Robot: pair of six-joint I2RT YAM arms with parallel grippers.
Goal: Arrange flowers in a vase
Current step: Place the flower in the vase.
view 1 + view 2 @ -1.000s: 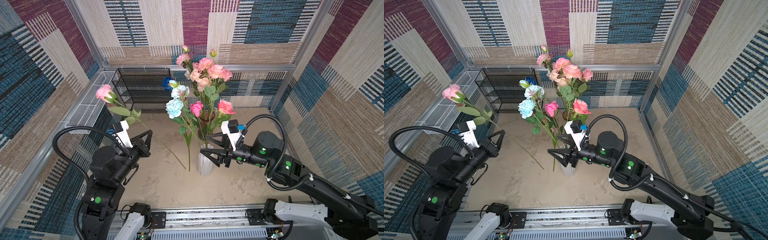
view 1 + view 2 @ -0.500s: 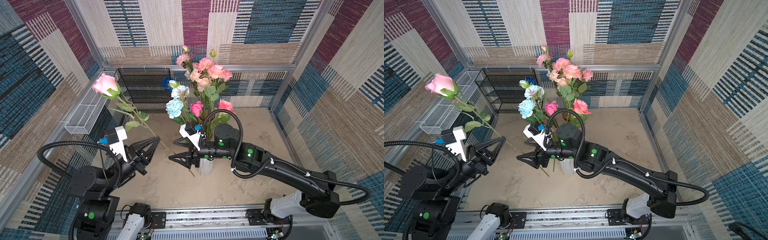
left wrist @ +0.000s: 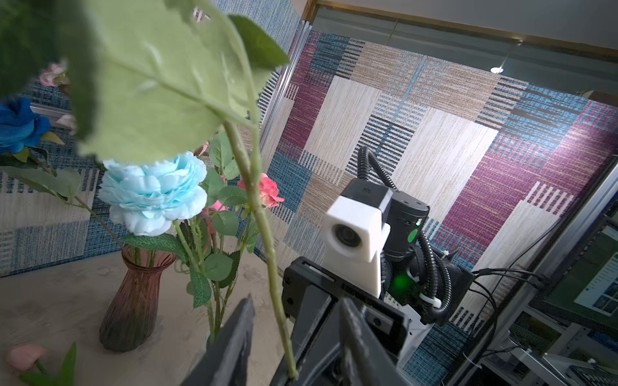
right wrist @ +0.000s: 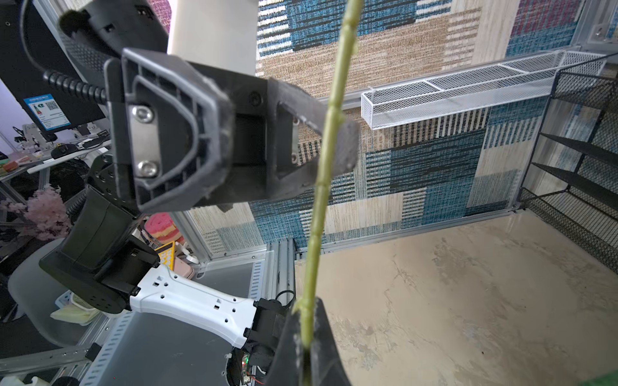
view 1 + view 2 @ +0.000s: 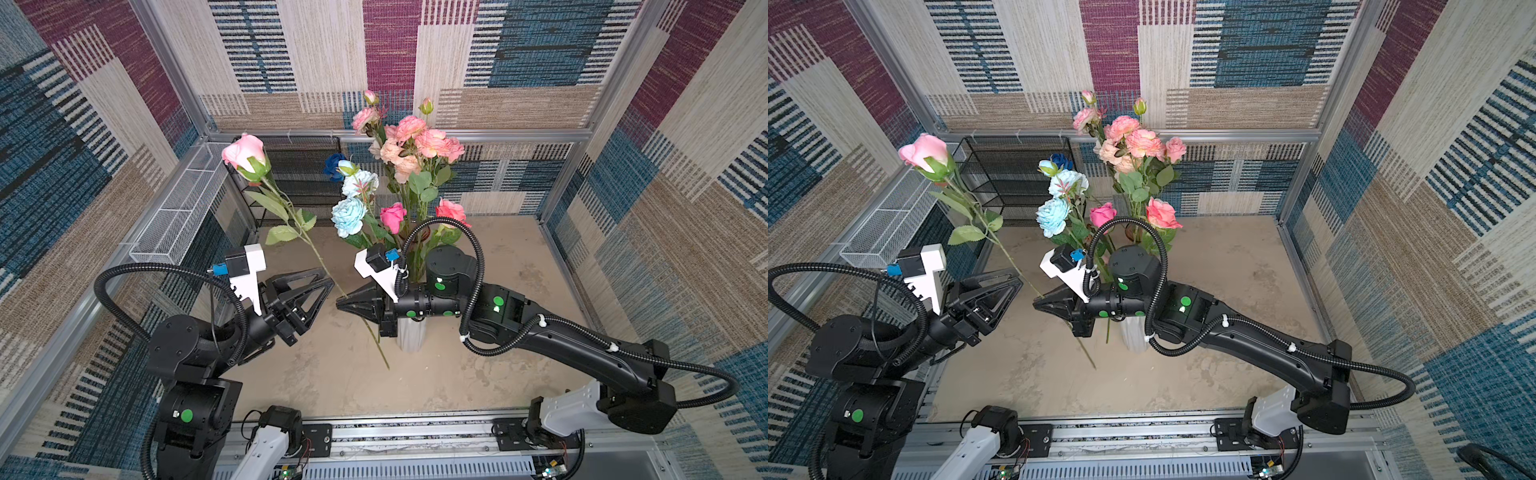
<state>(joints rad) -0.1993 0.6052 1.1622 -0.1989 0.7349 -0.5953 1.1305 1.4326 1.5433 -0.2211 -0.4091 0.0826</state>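
Your right pincer clamps the pink rose mid-stem, bloom slanting up toward your left, tail down beside the white vase; your left pincer gapes open astride the stem.

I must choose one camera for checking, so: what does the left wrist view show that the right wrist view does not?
Only the left wrist view: the red vase, the pale blue peony, the deep blue rose and the right wrist camera. Only the right wrist view: the white basket and the black shelf. Both: the green stem, the table, the open left claw and the right claw, shut on the stem.
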